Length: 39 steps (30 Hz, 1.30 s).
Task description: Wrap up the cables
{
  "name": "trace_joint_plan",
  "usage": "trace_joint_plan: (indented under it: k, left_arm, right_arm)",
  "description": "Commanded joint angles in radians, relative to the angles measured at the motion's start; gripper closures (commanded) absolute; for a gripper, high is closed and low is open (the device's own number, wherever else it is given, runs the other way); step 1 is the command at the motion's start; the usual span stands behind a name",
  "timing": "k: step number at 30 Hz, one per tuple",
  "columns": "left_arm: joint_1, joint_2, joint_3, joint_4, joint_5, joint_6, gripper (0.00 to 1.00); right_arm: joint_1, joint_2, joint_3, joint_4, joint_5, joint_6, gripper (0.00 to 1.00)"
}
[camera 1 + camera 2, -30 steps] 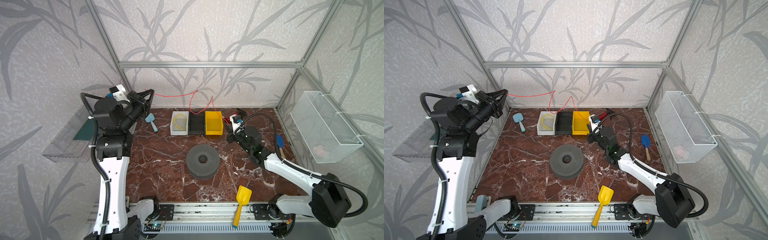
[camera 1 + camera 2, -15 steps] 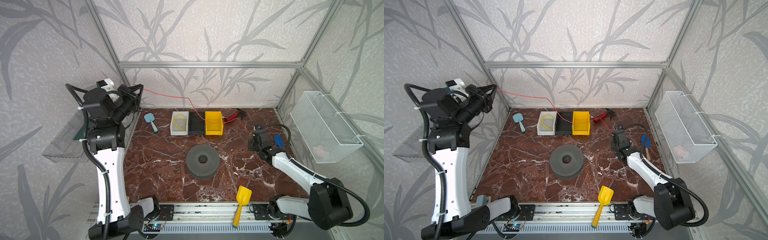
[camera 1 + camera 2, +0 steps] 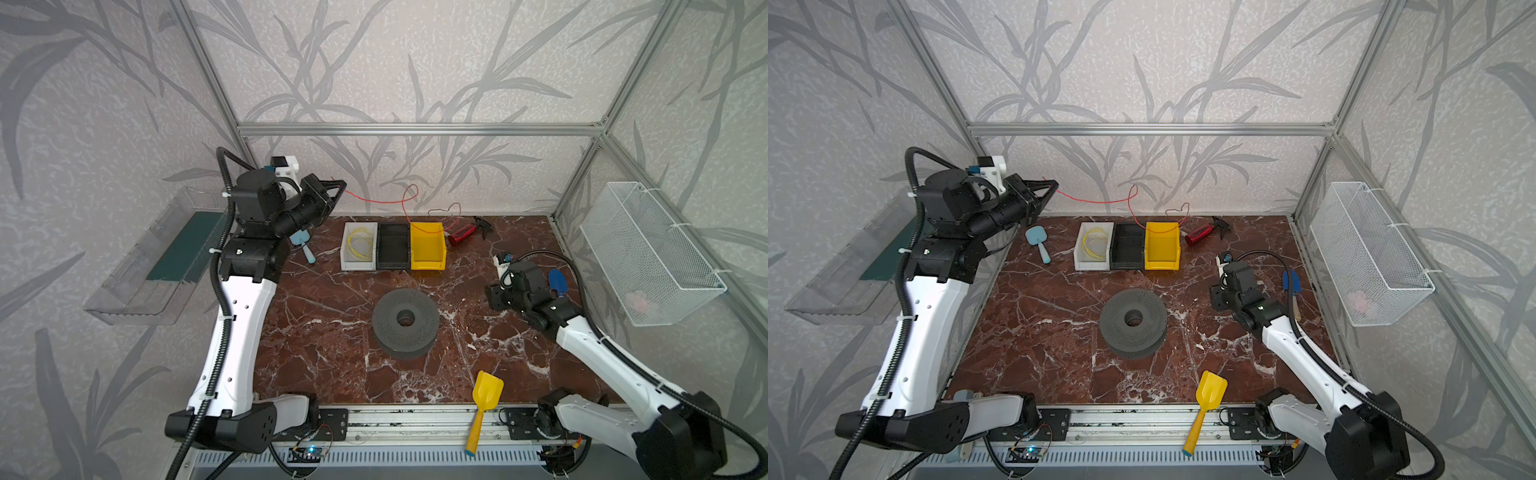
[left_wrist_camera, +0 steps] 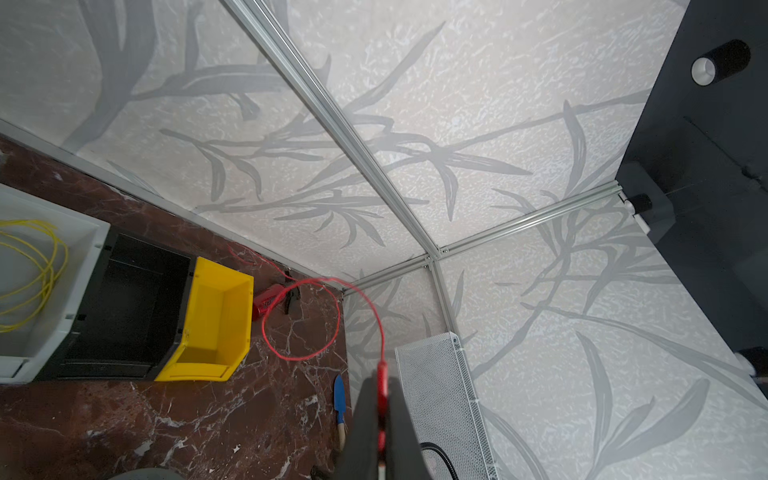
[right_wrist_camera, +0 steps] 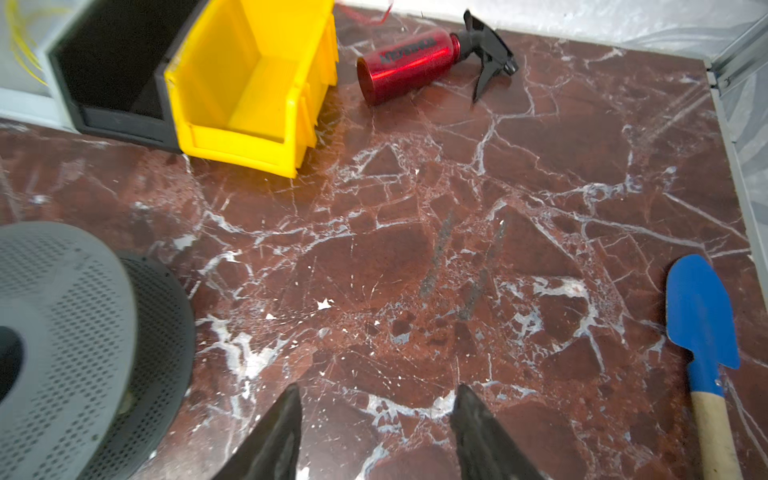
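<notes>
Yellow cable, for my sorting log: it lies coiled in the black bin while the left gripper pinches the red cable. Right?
Not quite. The yellow cable lies coiled in the white bin, as both top views show; the left gripper does pinch the red cable.

The table top [image 3: 332, 357] looked like polished dark red marble with white veins, smooth and glossy. The red cable [image 4: 381, 370] and the yellow cable [image 4: 53, 270] had a thin, smooth plastic coat. The yellow bin [image 3: 428, 262] was shiny plastic and the black bin [image 3: 392, 264] was matt. The spray bottle [image 5: 405, 62] had a glossy red metallic body. The spool [image 3: 405, 336] was matt grey and perforated. The blue trowel [image 5: 702, 316] had a bare wood handle.
</notes>
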Motion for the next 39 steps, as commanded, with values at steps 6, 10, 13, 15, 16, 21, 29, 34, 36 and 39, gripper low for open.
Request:
trace_joint_plan:
  k: [6,10,13,15,16,21,29,34,36,39]
  left_arm:
    - [-0.104,0.044,0.024,0.111,0.062,-0.039,1.0]
    - [-0.138,0.063,0.057,0.109,0.132,-0.027,1.0]
    - [-0.156,0.056,0.066,0.112,0.172,0.003,1.0]
    - [-0.157,0.039,0.066,0.117,0.197,0.014,1.0]
    - [-0.157,0.033,0.07,0.116,0.207,0.019,1.0]
    - [-0.157,0.022,0.141,0.09,0.304,0.034,1.0]
    - [-0.156,-0.006,0.191,-0.037,0.343,0.107,1.0]
    - [-0.156,-0.027,0.154,-0.017,0.346,0.093,1.0]
    - [-0.156,-0.026,0.15,-0.011,0.35,0.09,1.0]
    - [-0.156,-0.021,0.156,-0.008,0.351,0.083,1.0]
  right_arm:
    - [0.017,-0.201,0.164,0.058,-0.28,-0.068,0.27]
    - [0.028,-0.144,0.288,0.075,-0.414,-0.11,0.22]
    - [0.057,-0.079,0.325,0.108,-0.459,-0.156,0.22]
    - [0.094,-0.049,0.326,0.138,-0.469,-0.196,0.21]
    - [0.112,-0.035,0.327,0.153,-0.457,-0.207,0.21]
    - [0.201,0.061,0.383,0.175,-0.469,-0.312,0.21]
    - [0.213,0.186,0.43,0.225,-0.527,-0.387,0.19]
    - [0.212,0.27,0.448,0.3,-0.631,-0.361,0.18]
    - [0.213,0.311,0.446,0.341,-0.665,-0.352,0.18]
    - [0.217,0.364,0.437,0.422,-0.699,-0.323,0.18]
